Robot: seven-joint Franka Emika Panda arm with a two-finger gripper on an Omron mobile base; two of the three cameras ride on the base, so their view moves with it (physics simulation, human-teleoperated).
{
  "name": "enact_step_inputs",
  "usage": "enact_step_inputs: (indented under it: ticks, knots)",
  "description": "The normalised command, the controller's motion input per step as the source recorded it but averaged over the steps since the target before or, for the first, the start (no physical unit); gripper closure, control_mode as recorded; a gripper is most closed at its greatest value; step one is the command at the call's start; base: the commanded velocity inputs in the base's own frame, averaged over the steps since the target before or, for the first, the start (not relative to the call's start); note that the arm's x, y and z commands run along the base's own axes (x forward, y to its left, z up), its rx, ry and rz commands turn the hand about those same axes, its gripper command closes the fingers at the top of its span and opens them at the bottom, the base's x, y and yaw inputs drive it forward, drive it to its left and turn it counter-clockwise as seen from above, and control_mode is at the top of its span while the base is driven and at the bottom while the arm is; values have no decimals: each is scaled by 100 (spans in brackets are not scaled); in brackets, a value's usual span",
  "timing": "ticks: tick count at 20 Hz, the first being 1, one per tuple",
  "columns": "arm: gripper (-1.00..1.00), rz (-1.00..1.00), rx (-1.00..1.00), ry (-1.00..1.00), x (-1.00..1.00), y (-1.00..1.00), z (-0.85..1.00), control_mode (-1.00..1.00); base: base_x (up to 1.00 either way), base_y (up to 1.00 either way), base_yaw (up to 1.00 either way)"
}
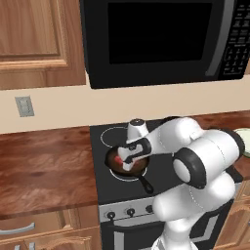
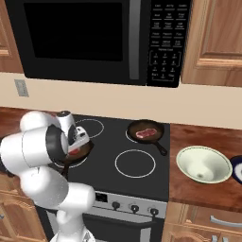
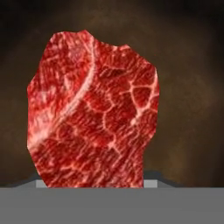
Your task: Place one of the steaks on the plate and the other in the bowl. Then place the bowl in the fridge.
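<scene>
One steak (image 3: 92, 109), raw red with pale marbling, lies in a dark skillet (image 1: 139, 172) on the stove's front left burner. My gripper (image 1: 124, 163) reaches down into that skillet, its jaws closed against the steak's two sides, and in the hand view the fingertips are hidden behind the meat. A red sliver of this steak (image 2: 74, 151) shows under the hand. The other steak (image 2: 145, 133) rests in a second skillet (image 2: 158, 128) on the back right burner. The pale bowl (image 2: 204, 164) stands on the wooden counter to the right, with the dark plate (image 2: 237, 169) at the frame edge. The fridge is out of view.
A black microwave (image 2: 94, 38) hangs low over the stove (image 2: 134, 165). Wooden counter (image 1: 44, 166) runs to the left of the stove. The front skillet's handle (image 1: 145, 184) points toward the stove's front edge. Oven knobs (image 2: 134, 207) line the front panel.
</scene>
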Motion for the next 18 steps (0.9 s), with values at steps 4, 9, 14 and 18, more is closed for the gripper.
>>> enact_step_inputs:
  ticks: [4, 9, 14, 18]
  knots:
    - [100, -6, 1, -2, -46, -31, 51, -100, 0, 0, 0]
    - [100, -8, 1, 0, -36, -45, 76, -100, 0, 0, 0]
    - [100, -15, 0, 0, -41, -42, 68, -100, 0, 0, 0]
    - [100, -29, 0, 2, -38, -53, 19, -100, 0, 0, 0]
